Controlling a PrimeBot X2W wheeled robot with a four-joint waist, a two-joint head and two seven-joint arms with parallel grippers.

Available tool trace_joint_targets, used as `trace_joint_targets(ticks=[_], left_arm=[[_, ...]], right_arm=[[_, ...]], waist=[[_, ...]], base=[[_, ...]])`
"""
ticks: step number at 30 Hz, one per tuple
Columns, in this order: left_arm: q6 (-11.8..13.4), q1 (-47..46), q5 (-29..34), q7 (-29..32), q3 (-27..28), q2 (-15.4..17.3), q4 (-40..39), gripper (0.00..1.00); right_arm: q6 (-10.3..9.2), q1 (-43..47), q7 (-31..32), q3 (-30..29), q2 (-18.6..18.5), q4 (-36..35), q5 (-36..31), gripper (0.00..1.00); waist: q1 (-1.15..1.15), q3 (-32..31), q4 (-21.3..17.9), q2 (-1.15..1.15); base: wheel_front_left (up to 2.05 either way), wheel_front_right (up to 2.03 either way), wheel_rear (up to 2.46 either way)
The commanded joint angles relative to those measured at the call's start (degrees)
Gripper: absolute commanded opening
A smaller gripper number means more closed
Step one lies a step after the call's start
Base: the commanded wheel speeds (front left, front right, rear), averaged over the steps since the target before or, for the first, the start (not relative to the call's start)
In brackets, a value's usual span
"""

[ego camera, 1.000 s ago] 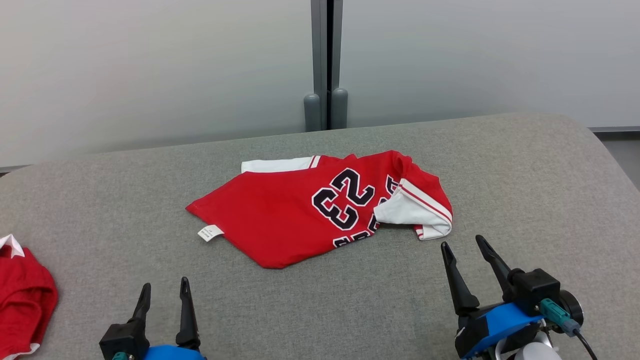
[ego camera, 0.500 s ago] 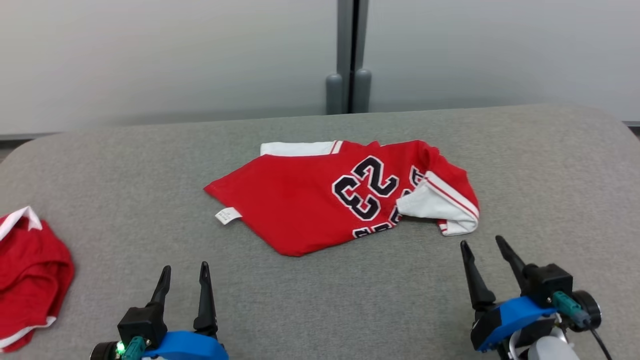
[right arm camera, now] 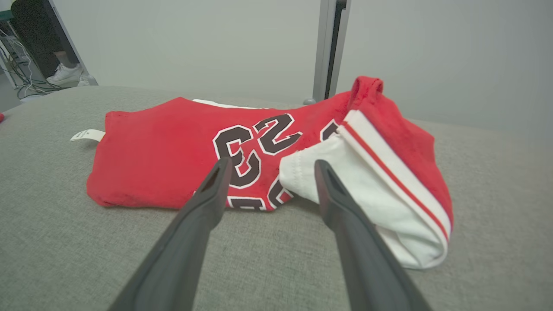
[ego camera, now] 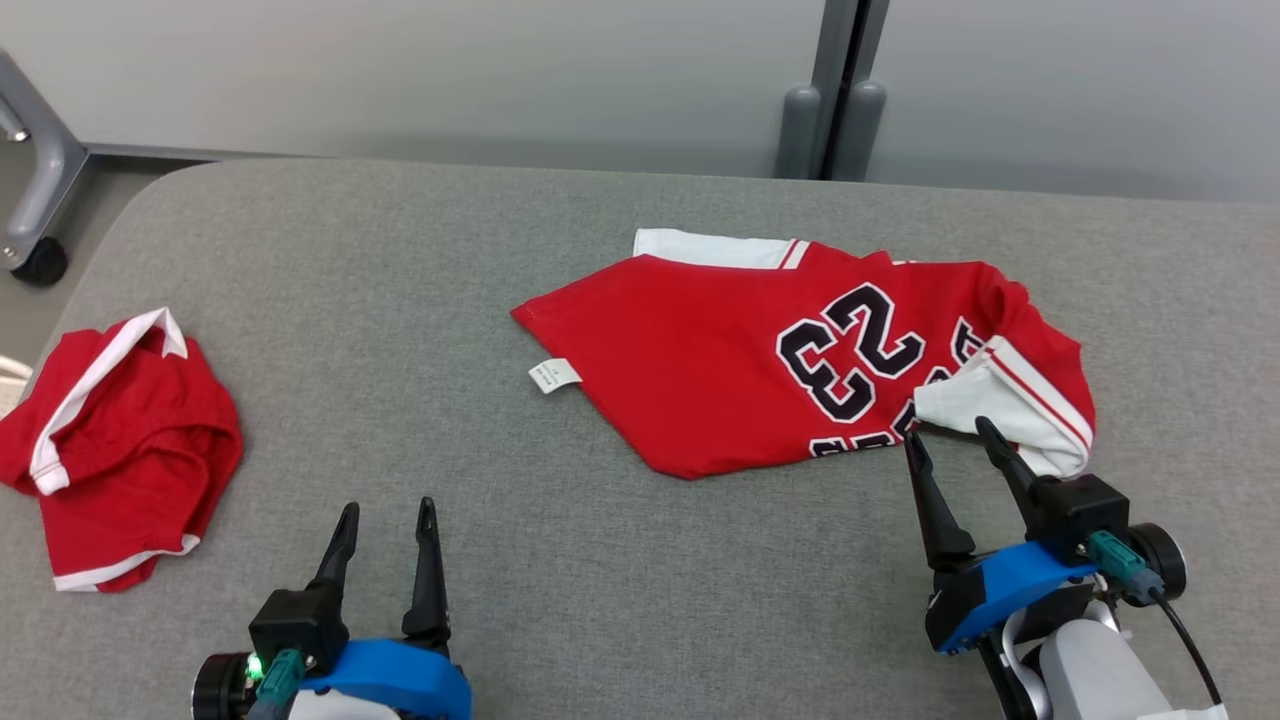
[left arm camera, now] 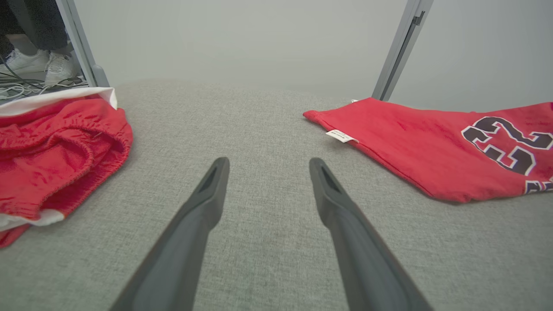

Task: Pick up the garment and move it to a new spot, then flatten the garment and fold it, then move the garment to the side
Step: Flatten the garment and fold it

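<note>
The garment (ego camera: 720, 370) is a red jersey with a black "23" and white trim. It lies partly folded on the grey padded table (ego camera: 400, 250), right of centre, and also shows in the left wrist view (left arm camera: 423, 147) and the right wrist view (right arm camera: 160, 164). My right gripper (ego camera: 948, 430) is open and empty, its tips at the jersey's near edge beside the white sleeve fold (right arm camera: 371, 203); along its fingers (right arm camera: 273, 160) the jersey lies just ahead. My left gripper (ego camera: 388, 505) is open over bare table (left arm camera: 268, 160), well left of the jersey.
A second red garment with white trim (ego camera: 130, 430) lies crumpled near the table's left edge (left arm camera: 52, 147). A grey frame leg on a caster (ego camera: 40, 200) stands off the back left corner. A grey post (ego camera: 830, 100) rises behind the table. A person's white shoes (left arm camera: 26, 65) show on the floor.
The head camera has swung left, bringing the second red garment fully into view. My right gripper's tips now reach the jersey's near edge. Both grippers stay open.
</note>
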Motion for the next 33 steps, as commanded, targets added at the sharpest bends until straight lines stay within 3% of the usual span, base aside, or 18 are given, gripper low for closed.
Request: trace_joint_targets(ticks=[1,9,19,31,32,33], left_arm=[[0.0,-1.4,0.0,-0.2,-0.5,-0.1,-0.4,1.0],[0.4,-3.2,-0.8,-0.2,-2.8,-0.1,-0.5,1.0],[0.7,-3.3,-1.0,-0.2,-3.0,-0.1,-0.6,1.0],[1.1,-5.1,-1.9,-0.2,-5.3,0.0,-0.7,1.0],[1.1,-5.1,-1.9,-0.2,-5.3,0.0,-0.7,1.0],[1.1,-5.0,-1.9,-0.2,-5.2,0.0,-0.8,1.0]], right_arm=[[0.01,-0.8,-0.3,0.4,0.1,0.2,0.1,1.0],[0.01,-2.2,-0.3,-0.7,-0.4,3.0,-1.3,1.0],[0.01,-4.9,-0.3,-11.2,0.1,3.2,-4.6,1.0],[0.01,-7.3,-0.3,-12.7,0.4,6.3,-0.9,1.0],[0.01,-7.4,-0.3,-13.0,0.4,6.4,-0.6,0.44],[0.01,-7.5,-0.3,-13.0,0.4,6.4,-0.4,0.2]], waist=[[-0.01,0.9,0.9,-0.01],[-0.01,2.9,3.8,-0.01],[-0.01,5.1,4.7,-0.01],[-0.01,7.2,6.5,-0.01],[-0.01,7.2,6.6,-0.01],[-0.01,7.3,6.6,-0.01]], base=[[0.0,0.0,0.0],[0.0,0.0,0.0],[0.0,0.0,0.0],[0.0,0.0,0.0],[0.0,0.0,0.0],[0.0,0.0,0.0]])
